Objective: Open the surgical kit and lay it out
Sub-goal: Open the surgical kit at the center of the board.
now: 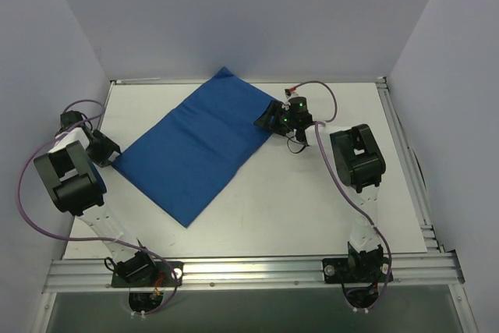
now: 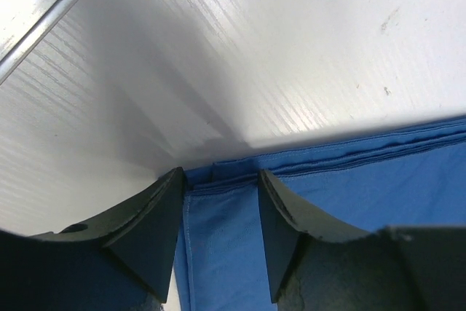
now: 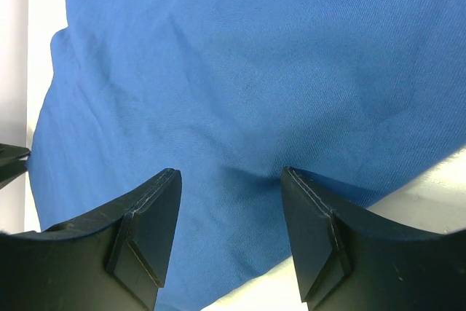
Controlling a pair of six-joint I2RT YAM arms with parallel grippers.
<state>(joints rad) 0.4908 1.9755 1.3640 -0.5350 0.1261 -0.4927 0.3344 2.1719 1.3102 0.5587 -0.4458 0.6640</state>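
— On the table (image 1: 312,208), left of centre, why does the blue wrap (image 1: 195,146) lie folded?
— It awaits unfolding: your left gripper (image 2: 218,180) straddles its left corner and your right gripper (image 3: 231,176) its right edge, both with jaws apart and gripping nothing.

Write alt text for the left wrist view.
The left pincer sits low over the white table, its dark fingers apart astride the layered corner of a folded blue cloth. A metal rail crosses the top-left corner.

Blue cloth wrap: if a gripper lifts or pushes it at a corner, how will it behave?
Probably floppy: the blue cloth wrap lies flat with soft creases, so a lifted corner would likely drape. Its stacked folded edges in the left wrist view suggest layers may peel apart.
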